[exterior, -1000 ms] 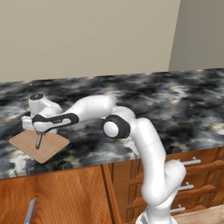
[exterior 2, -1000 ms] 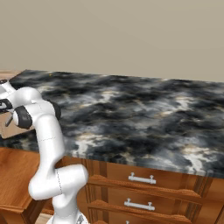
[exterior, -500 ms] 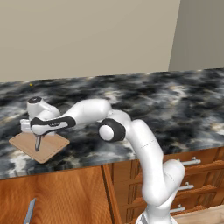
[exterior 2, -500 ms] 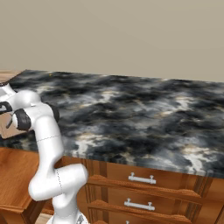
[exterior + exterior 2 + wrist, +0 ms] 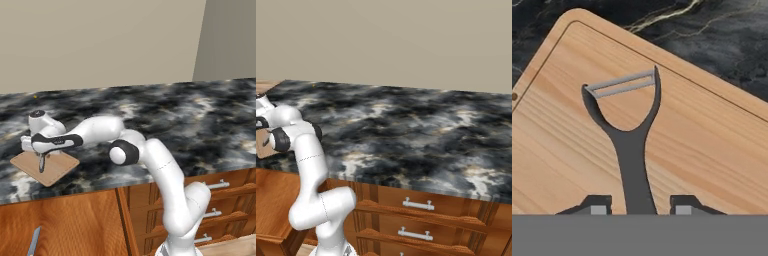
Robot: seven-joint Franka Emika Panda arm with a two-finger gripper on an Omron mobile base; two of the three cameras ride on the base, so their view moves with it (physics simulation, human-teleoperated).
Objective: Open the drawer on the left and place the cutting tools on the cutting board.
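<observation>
The dark-grey Y-headed peeler [image 5: 632, 165] lies along the light-tan cutting board [image 5: 712, 150], head pointing away from the hand. My gripper [image 5: 640, 204] straddles its handle, and a gap shows on each side between the handle and the fingertips [image 5: 597, 204], so it is open. From the left base, the gripper [image 5: 41, 162] points down over the cutting board [image 5: 57, 169] at the counter's left end. The knife's grey blade [image 5: 34, 242] lies in the open drawer [image 5: 75, 225] below the counter edge.
A dark marbled counter [image 5: 190, 125] runs to the right along the beige wall. Narrow stacked drawers with silver handles [image 5: 220, 185] sit under it on the right. The arm's elbow [image 5: 122, 152] hangs over the counter's front edge. The open drawer's wood [image 5: 271, 200] juts out at the lower left.
The hand has sunk slightly toward the board, and the jaws have parted from the peeler's handle.
</observation>
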